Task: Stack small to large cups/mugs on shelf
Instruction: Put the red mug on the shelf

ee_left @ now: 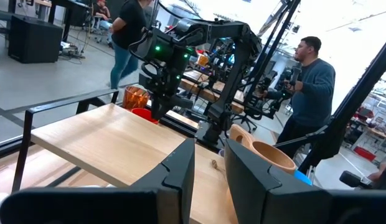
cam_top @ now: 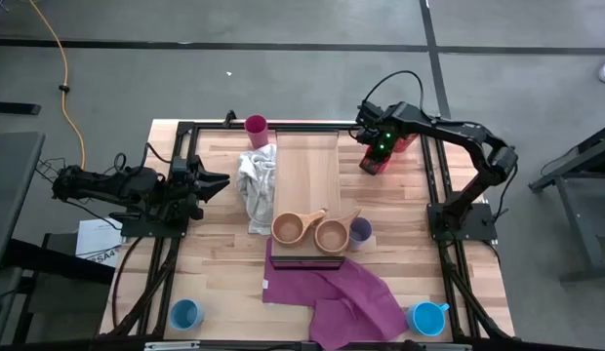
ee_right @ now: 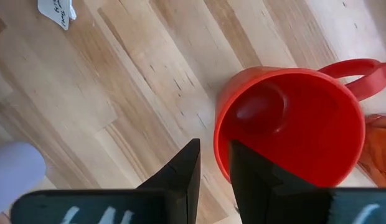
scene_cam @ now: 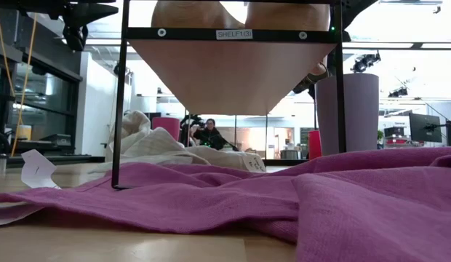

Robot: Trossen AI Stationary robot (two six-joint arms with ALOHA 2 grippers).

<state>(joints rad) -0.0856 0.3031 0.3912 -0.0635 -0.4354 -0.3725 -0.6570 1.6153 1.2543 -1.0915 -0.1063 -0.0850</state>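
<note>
High view: two blue mugs are set at the near edge; two wooden cups on the shelf. Left gripper, slightly parted, empty. Right gripper straddles the red mug rim beyond the shelf.

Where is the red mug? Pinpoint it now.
In the high view, the red mug stands on the table right of the shelf, directly beneath the right pincer.

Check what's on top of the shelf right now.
Two tan wooden cups sit at the near end of the shelf, side by side. The remaining plank looks bare. The white cloth lies along its left edge; what the cloth covers cannot be seen.
</note>
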